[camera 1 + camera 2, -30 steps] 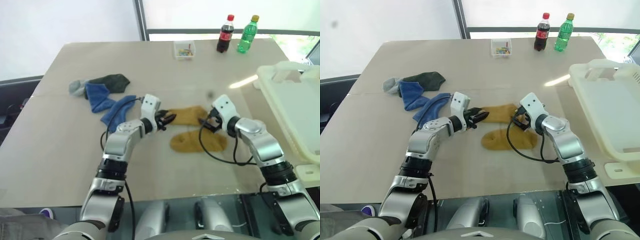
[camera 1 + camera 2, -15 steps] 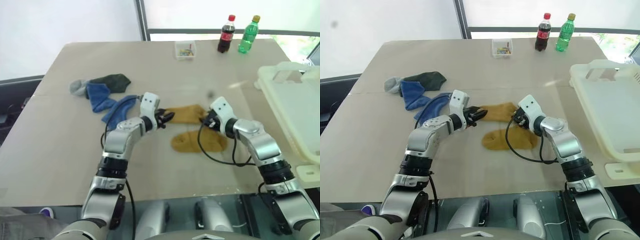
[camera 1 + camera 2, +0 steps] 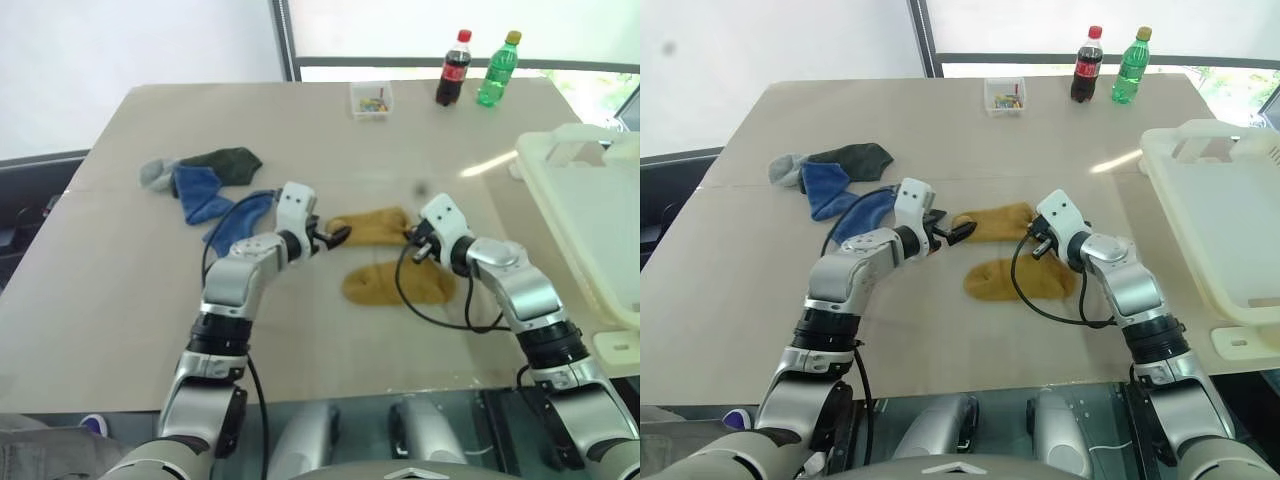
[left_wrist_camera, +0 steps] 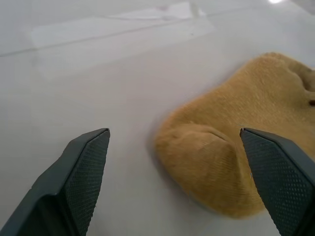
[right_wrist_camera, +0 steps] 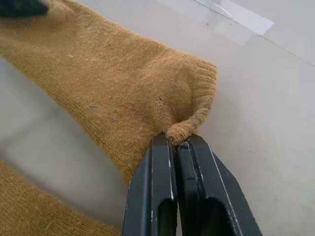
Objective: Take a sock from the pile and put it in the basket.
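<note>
That floppy mustard-yellow knit sock (image 5: 113,93) mid-tabletop is light and limp, so the ribbed cuff is the spot to grab, where the right tool (image 5: 174,147) is pinching it while the left tool (image 4: 177,162) sits spread wide around the toe.

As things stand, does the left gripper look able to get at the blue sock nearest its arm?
Probably yes. The left gripper is open and holds nothing, and the blue sock lies flat on the table beside that arm, uncovered; it would need to pull back from the mustard sock.
</note>
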`<state>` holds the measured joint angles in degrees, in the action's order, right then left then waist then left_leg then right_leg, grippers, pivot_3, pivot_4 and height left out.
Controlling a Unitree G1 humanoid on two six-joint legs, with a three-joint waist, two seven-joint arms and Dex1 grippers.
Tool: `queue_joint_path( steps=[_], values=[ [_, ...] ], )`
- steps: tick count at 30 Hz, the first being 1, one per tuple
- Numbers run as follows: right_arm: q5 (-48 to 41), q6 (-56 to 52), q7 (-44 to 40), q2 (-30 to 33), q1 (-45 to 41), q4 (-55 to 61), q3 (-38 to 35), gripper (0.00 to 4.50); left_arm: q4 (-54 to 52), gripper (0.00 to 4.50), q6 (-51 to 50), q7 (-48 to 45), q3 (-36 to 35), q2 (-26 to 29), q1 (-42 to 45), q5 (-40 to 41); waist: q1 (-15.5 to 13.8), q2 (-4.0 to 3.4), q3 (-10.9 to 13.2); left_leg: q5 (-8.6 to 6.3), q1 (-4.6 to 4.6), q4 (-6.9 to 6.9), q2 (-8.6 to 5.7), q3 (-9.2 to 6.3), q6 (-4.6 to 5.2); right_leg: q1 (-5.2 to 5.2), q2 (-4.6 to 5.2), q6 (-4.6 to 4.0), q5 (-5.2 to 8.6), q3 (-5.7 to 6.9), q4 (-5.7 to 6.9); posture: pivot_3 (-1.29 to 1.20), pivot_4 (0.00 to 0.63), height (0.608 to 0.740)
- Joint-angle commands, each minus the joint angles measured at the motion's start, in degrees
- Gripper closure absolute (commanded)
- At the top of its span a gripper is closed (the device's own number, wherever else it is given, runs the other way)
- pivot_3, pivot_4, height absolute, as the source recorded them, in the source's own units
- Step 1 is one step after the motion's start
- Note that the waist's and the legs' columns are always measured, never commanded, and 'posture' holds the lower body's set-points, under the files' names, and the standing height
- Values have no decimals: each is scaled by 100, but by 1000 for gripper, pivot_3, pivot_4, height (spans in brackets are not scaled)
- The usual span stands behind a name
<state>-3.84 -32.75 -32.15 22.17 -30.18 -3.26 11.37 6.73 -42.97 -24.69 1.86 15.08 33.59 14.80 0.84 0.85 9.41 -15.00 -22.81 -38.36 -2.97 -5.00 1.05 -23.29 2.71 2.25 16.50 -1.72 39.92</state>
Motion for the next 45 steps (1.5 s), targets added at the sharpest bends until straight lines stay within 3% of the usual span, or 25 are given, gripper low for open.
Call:
queue_joint_path(
  steps=[1, 8, 10, 15, 21, 25, 31, 45],
  values=[
    [62, -7, -10, 16, 30, 103, 10, 4447, 332, 1069, 176, 63, 68, -166, 122, -84, -3, 0, 0, 0, 1, 0, 0, 0, 0, 0, 0, 0, 0, 0, 0, 0, 150, 740],
    [39, 462, -22, 102, 139, 372, -212, 4447, 453, 3946, 443, -91, -271, -411, 199, 219, -8, 0, -1, 0, 1, -1, -2, 0, 0, 2, 2, 0, 0, 1, 0, 0, 150, 740],
    [-146, 806, -210, 200, 285, 699, -402, 4447, 106, 4488, 372, -349, -524, -473, 159, 641, -15, 1, 0, 0, -10, 0, -2, -6, 0, -3, 4, 0, 0, 7, -3, 0, 150, 740],
    [-617, 815, -473, 419, 678, 1713, -777, 4447, -812, 4488, -473, -655, -948, -443, 70, 1711, 7, 1, 0, 0, -37, 1, 0, -3, 0, -30, 5, 0, 0, 2, -5, 0, 150, 740],
    [-1484, -372, -478, 758, 1647, 3789, -1280, 4447, -1996, 4488, -2509, -969, -1412, 267, -186, 3467, 10, 1, 1, 0, -27, 2, 3, -2, 0, -23, 0, 1, 0, -3, -3, 0, 150, 740],
    [-1802, -866, -367, 937, 2469, 4568, -1517, 4447, -2583, 4488, -3186, -970, -1326, 650, -735, 3958, -4, -1, 1, -1, -18, 15, 5, -12, 0, -10, 0, -1, 2, 3, -15, 0, 150, 740],
    [-1754, -1018, -66, 1084, 3004, 4652, -1646, 4447, -2904, 4488, -3006, -842, -948, 967, -1505, 3774, -17, -1, 2, -15, 18, 6, 5, -4, 23, 16, 0, 3, -1, -3, -6, 0, 150, 740],
    [-1240, -179, 103, 1056, 3062, 3872, -1423, 4447, -2639, 4488, -1541, -455, -591, 604, -1845, 3040, -30, -1, 1, -1, 18, 6, 6, -10, -1, 24, 0, 2, -2, 6, -14, 0, 150, 740]
  ],
)
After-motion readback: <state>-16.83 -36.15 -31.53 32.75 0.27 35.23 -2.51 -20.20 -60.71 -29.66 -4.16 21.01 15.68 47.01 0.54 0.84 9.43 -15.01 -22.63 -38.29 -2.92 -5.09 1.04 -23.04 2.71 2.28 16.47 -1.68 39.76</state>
